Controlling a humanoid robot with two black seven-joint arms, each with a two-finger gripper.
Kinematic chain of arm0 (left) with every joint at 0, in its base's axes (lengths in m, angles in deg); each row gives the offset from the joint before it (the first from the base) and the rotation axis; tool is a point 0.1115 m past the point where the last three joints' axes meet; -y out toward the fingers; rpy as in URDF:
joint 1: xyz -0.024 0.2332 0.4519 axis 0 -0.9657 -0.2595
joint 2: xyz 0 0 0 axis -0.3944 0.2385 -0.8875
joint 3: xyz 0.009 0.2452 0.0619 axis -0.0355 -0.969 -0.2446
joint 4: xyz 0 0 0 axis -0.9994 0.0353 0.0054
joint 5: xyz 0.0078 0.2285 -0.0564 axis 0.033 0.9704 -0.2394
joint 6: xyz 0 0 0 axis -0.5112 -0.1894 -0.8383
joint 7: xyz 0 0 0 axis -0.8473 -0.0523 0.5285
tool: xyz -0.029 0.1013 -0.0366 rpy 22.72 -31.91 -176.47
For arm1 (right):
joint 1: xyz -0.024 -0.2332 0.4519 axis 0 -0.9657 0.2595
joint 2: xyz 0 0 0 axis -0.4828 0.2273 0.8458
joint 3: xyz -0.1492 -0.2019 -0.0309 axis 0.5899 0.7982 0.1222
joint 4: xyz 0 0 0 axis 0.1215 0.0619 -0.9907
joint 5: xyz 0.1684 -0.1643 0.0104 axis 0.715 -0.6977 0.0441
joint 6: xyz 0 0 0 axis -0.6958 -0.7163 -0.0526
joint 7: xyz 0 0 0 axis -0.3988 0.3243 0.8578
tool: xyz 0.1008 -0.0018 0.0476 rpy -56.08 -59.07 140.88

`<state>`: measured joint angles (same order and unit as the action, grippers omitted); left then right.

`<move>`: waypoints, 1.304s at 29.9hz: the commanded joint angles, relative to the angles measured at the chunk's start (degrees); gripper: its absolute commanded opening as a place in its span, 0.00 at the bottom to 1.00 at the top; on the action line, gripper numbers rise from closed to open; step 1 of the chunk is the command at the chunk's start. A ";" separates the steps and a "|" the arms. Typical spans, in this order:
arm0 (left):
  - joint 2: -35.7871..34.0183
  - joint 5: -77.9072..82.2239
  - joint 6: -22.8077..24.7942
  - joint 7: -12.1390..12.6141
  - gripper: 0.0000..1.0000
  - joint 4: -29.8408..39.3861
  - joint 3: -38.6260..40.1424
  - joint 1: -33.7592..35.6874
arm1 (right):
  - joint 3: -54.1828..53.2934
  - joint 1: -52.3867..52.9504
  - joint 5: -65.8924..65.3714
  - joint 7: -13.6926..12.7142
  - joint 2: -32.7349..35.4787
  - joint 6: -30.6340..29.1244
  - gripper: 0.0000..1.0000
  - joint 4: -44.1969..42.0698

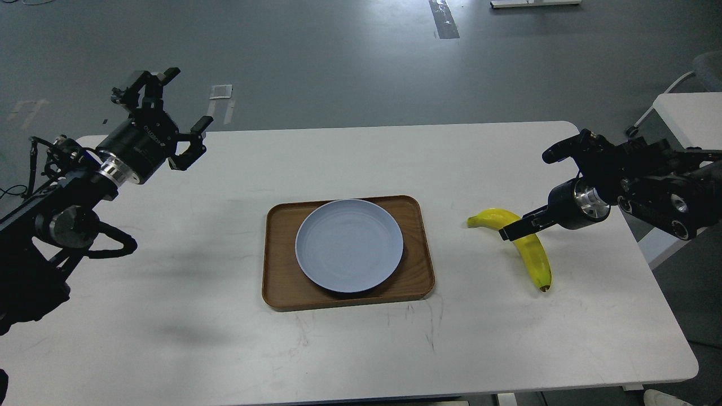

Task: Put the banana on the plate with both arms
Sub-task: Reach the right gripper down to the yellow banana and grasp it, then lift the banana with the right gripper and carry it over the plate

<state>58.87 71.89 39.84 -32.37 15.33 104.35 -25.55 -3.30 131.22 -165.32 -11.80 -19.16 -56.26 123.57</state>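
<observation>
The yellow banana (536,256) lies on the white table (169,316), right of the tray, with its greenish stem toward the tray and its dark tip toward the front. The pale blue-grey plate (350,245) sits empty on the brown wooden tray (279,282) at the table's middle. My right gripper (536,189) is open wide just over the banana's bend. Its lower finger (519,227) overlaps the banana in view; I cannot tell if it touches. My left gripper (186,100) is open and empty, raised over the table's far left corner.
A second white table (688,113) and a chair leg stand beyond the right edge. The grey floor lies behind the far edge of the table. The table's right edge is close behind my right arm.
</observation>
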 commanded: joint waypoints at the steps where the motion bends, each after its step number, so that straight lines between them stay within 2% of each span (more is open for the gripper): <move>1: 0.09 -0.01 0.00 0.00 0.98 0.00 0.00 -0.10 | -0.15 -0.47 0.09 0.00 -0.11 -0.01 0.99 -0.07; 15: -0.53 -0.01 0.00 0.00 0.98 0.00 0.00 -0.01 | 1.43 -0.91 0.09 0.00 -0.81 -0.01 0.87 -0.07; 18: -0.53 -0.01 0.00 0.00 0.98 0.00 0.00 -0.09 | 1.52 -1.00 0.09 0.00 -0.81 -0.01 0.74 -0.07; 19: -0.53 -0.01 0.00 0.00 0.98 0.00 0.00 -0.01 | 1.61 -1.09 0.09 0.00 -0.81 -0.01 0.64 -0.07; 20: -0.53 -0.01 0.00 0.00 0.98 0.00 0.00 -0.01 | 1.61 -1.17 0.09 0.00 -0.72 -0.01 0.59 -0.07; 21: -0.53 -0.01 0.00 0.00 0.98 0.00 0.00 -0.01 | 1.61 -1.17 0.09 0.00 -0.72 -0.01 0.59 -0.07; 22: -0.53 -0.01 0.00 0.00 0.98 0.00 0.00 -0.01 | 1.61 -1.17 0.09 0.00 -0.72 -0.01 0.42 -0.07; 23: -0.53 -0.01 0.00 0.00 0.98 0.00 0.00 -0.01 | 1.61 -1.17 0.09 0.00 -0.64 -0.01 0.30 -0.07; 27: -0.53 -0.01 0.00 0.00 0.98 0.00 0.00 -0.01 | 1.61 -0.82 0.09 0.00 -0.28 -0.01 0.17 -0.07; 34: -0.44 -0.01 0.00 0.09 0.98 0.00 0.00 0.08 | 1.08 2.33 0.44 0.00 3.93 -0.01 0.15 0.28; 39: -0.35 -0.01 0.00 0.09 0.98 0.08 0.00 0.08 | 0.29 6.19 1.32 0.00 4.55 -0.01 0.15 2.20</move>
<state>58.40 71.88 39.84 -32.30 15.33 104.35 -25.46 -2.59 135.26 -164.41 -11.80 -14.82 -56.27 124.43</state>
